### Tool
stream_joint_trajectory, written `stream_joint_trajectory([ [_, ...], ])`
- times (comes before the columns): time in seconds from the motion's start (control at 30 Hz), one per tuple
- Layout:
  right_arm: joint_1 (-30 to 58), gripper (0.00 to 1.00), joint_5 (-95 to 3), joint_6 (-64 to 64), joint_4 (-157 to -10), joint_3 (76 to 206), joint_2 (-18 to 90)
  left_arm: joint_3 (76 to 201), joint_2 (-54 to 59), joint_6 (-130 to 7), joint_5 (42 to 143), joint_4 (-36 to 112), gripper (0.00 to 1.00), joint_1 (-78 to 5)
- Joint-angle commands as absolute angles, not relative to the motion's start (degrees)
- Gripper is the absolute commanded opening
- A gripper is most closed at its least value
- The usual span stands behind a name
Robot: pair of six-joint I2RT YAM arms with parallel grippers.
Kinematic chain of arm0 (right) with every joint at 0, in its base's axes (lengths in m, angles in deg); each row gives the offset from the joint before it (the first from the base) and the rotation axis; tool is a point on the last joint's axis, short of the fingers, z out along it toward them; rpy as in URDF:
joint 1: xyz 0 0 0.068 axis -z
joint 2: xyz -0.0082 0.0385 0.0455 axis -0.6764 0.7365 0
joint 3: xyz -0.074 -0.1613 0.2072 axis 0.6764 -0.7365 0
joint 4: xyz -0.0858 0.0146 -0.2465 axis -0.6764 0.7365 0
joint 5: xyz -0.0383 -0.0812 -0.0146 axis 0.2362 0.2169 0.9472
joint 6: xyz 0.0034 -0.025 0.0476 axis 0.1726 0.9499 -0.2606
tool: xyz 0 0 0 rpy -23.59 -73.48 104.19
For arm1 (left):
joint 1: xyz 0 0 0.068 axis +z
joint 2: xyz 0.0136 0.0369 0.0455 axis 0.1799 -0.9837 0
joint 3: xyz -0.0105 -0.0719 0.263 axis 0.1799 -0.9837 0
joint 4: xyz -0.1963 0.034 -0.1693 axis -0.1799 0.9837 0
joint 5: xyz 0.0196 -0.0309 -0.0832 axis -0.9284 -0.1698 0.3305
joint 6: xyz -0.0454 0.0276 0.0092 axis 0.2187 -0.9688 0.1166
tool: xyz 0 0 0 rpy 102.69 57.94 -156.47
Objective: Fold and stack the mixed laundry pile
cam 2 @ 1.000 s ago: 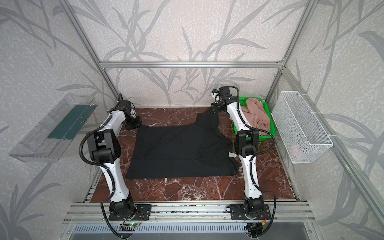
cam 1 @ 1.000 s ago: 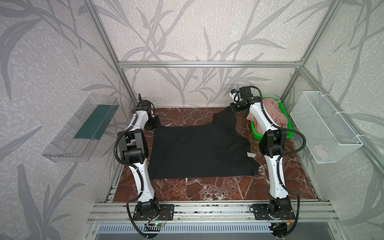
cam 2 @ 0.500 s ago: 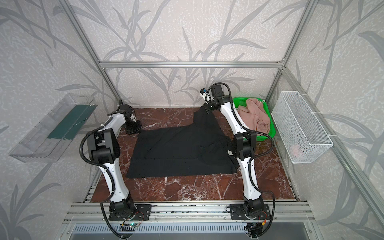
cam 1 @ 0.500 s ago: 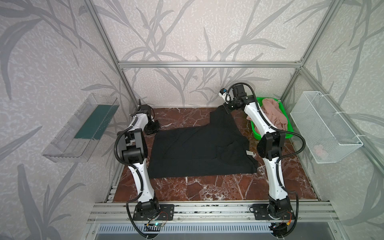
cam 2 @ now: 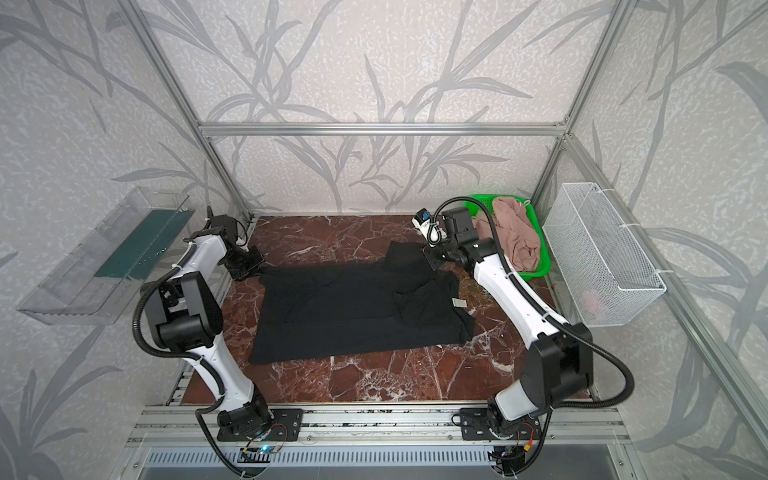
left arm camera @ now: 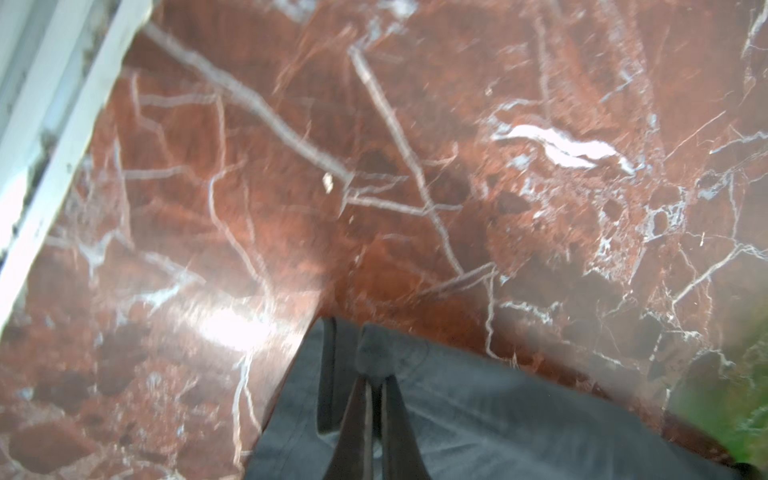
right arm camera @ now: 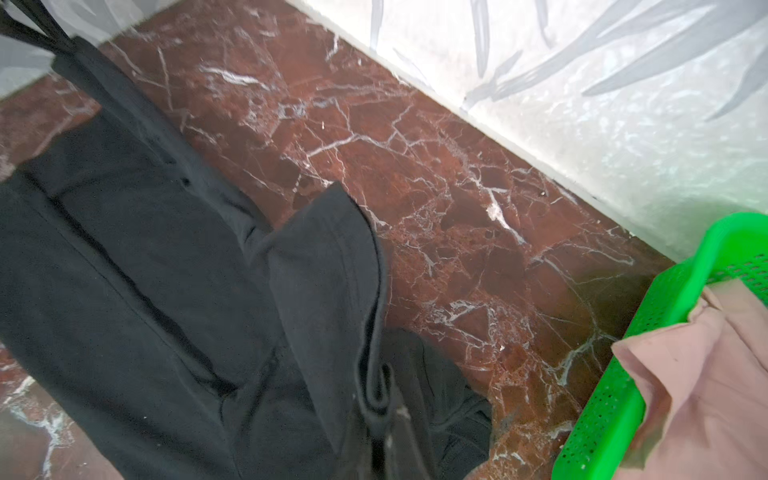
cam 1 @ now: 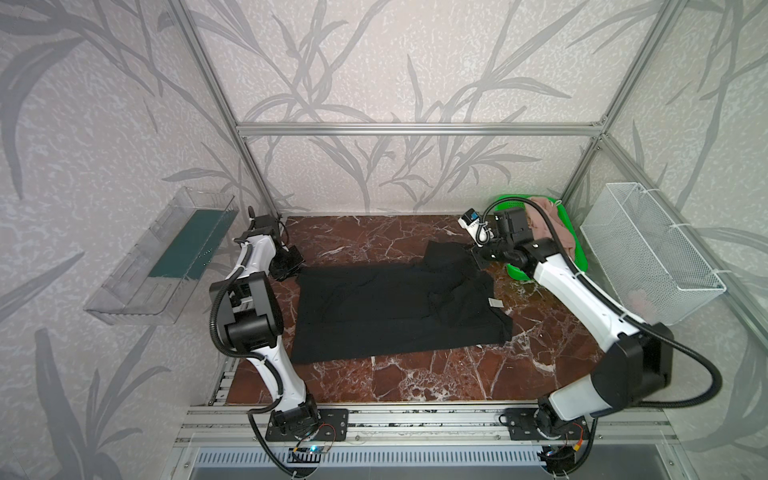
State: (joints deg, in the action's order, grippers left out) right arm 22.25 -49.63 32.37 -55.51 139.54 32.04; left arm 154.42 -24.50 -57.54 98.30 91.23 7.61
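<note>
Wall bin (cam 1: 166,257), clear plastic, far left, plays no part here. Left gripper (cam 1: 286,266) sits low at the far-left corner of the black T-shirt (cam 1: 386,311). In the left wrist view its fingers (left arm camera: 351,428) are pressed together with a fold of dark cloth nipped at the tips.

The shirt is spread across the middle of the marble table (cam 1: 415,374). Its left half is fairly flat and its right half is rumpled. The grey neck label (cam 1: 494,303) shows near the right edge.

Right gripper (cam 1: 478,259) is at the shirt's far-right part. The right wrist view shows it clamped tight on a rolled sleeve hem, and that sleeve stands lifted off the table.

Further right, the green basket (cam 2: 534,272) sits in the back corner with the dusty-pink shorts (cam 2: 519,239) heaped in it. White wire mesh basket (cam 2: 602,253) hangs on the right wall, with something small and pale inside, too dim to name.

Judgement: the shirt is the garment in work, already being folded, and the shorts are not yet started. To do the step well:
- Draw the two pinches apart along the far edge so the slack goes out first.
- Carry both at equal height.
- Smooth the bunched right sleeve while folding, or creases get trapped.
- Tension gently, because grips this close to the edge may slip.
</note>
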Motion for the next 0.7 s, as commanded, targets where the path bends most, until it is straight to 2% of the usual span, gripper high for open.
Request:
stream_joint_trajectory([
  [0.0, 20.8, 0.0, -49.2, 28.8, -59.4, 132.8, 27.5, 149.2, -21.7, -55.7, 100.8, 92.7, 0.0, 7.6],
  [0.3, 18.0, 0.0, -46.8, 19.0, -61.9, 114.9, 17.0, 135.2, -12.2, -50.3, 95.2, 88.5, 0.0, 7.8],
  [0.67, 13.8, 0.03, -39.8, 9.7, -58.2, 107.8, 16.0, 129.4, -10.1, -48.9, 95.5, 88.5, 0.0, 8.0],
])
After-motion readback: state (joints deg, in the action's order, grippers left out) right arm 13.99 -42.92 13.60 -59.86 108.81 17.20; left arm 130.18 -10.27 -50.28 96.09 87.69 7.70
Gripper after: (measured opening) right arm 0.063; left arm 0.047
